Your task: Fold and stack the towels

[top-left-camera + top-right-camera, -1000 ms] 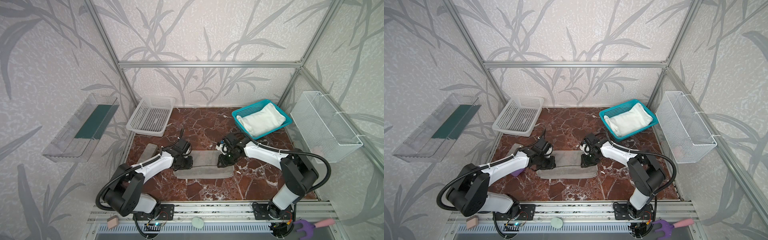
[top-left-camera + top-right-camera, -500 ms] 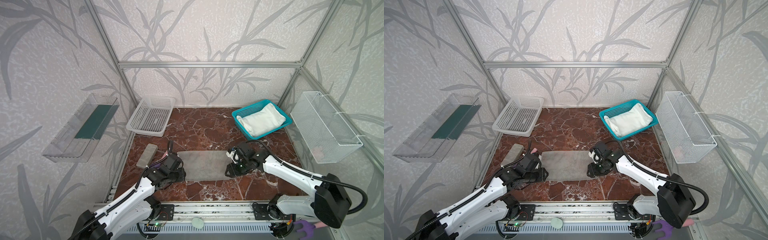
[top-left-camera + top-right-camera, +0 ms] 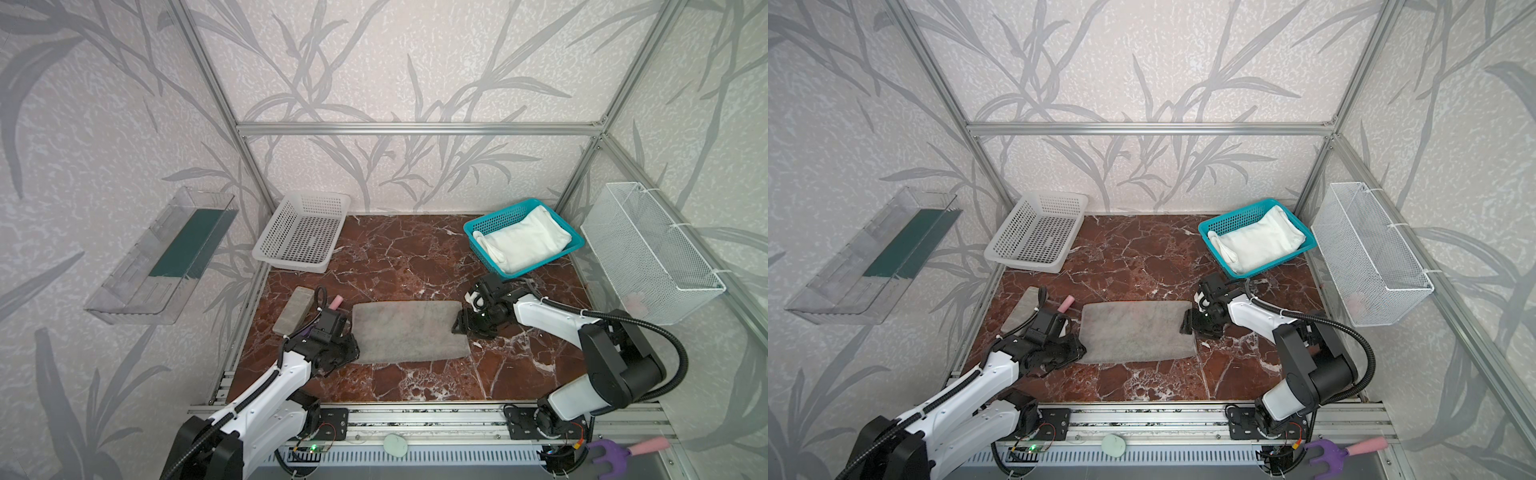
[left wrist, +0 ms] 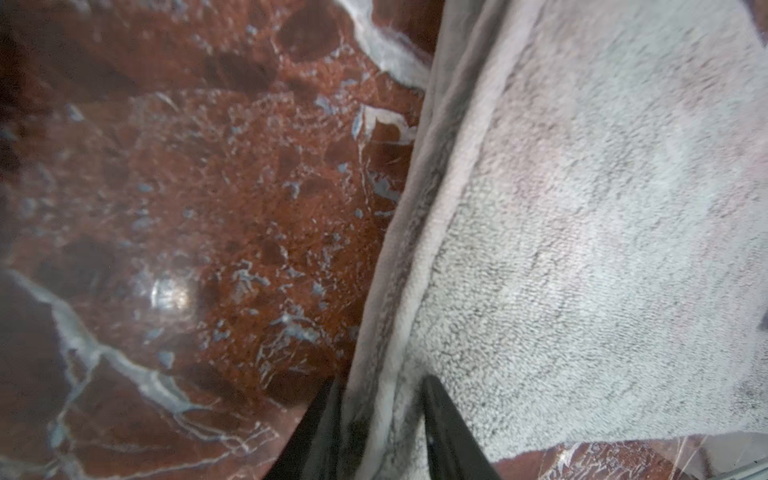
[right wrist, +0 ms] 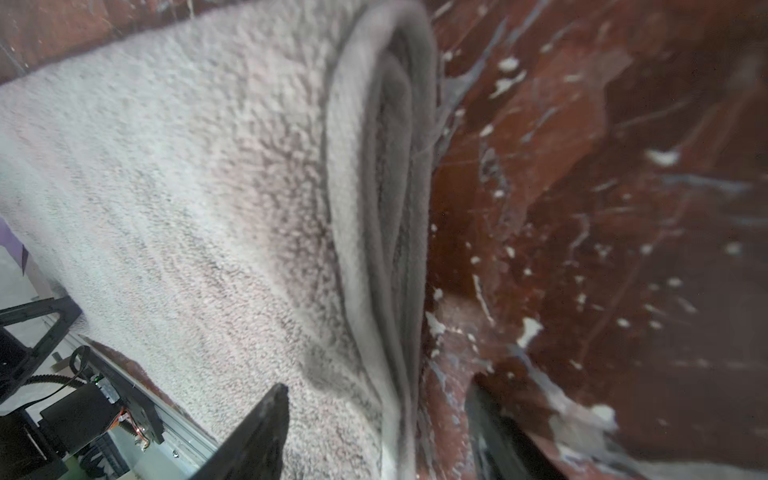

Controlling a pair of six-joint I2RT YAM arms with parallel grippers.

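A grey towel [image 3: 409,332] [image 3: 1136,330] lies flat, folded into a rectangle, in the middle of the marble table. My left gripper [image 3: 354,350] [image 3: 1079,351] is at its left end; in the left wrist view the layered edge of the grey towel [image 4: 582,232] fills the narrow gap in the left gripper [image 4: 380,390], and I cannot tell whether it is pinched. My right gripper [image 3: 459,326] [image 3: 1187,322] is at the right end. The right gripper [image 5: 378,386] is open, one finger over the grey towel [image 5: 187,187], one over marble. A white towel [image 3: 525,243] lies in the teal basket [image 3: 468,227].
A white perforated basket [image 3: 259,254] stands at the back left. A flat grey slab [image 3: 293,309] and a pink-handled tool [image 3: 336,300] lie just left of the left arm. A wire basket [image 3: 648,249] hangs on the right wall, a clear shelf [image 3: 162,253] on the left wall.
A second ago both grippers were at the grey towel's edge, nearer the middle. They have moved outward to its two ends, the left one also forward, and the right jaws have spread.
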